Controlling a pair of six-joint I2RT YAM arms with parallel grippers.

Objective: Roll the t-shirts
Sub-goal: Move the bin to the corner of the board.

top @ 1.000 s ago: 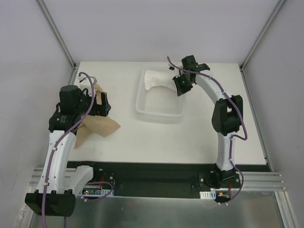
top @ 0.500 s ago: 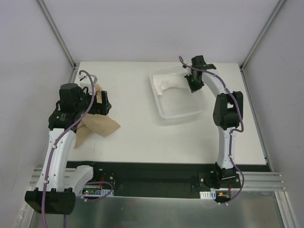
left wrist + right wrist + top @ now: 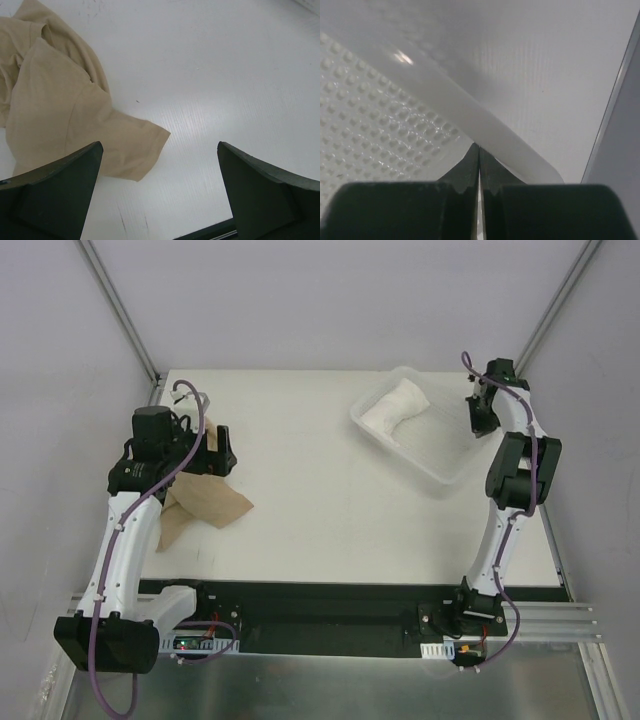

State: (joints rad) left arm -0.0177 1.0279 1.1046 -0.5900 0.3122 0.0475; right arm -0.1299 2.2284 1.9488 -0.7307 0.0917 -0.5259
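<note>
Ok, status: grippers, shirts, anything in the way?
Left gripper open beside crumpled tan t-shirt. Right gripper shut on basket rim. White t-shirt bunched inside basket. No obstruction seen.

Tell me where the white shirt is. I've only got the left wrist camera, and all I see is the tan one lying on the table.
Observer: The white t-shirt lies bunched in the basket, which sits askew at the far right of the table.
Operator: What's the right arm up to?
Observer: The right gripper is shut on the basket's rim, at the end away from the white t-shirt.
</note>
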